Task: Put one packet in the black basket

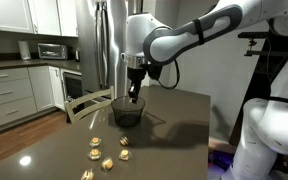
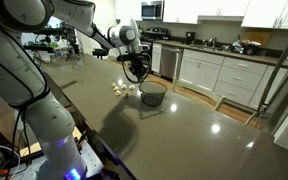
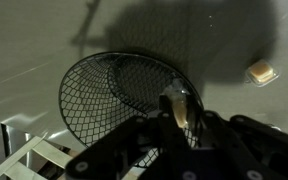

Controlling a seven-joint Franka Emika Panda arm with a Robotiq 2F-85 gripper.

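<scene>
Fingers point(image 3: 204, 125) clenched on one pale packet point(image 3: 176, 108), pinched between them in the wrist view and held right over the open mouth of the black basket point(image 3: 79, 95). Basket stands upright on the dark worktop point(image 1: 184, 120). Loose packets point(image 1: 104, 155) lie scattered nearby, outside the mesh.

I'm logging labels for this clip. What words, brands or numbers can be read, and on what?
None can be read.
The packets on the table show no legible print, nor does the packet in the gripper above the basket.
Anything on the counter oven is too blurred.
</scene>
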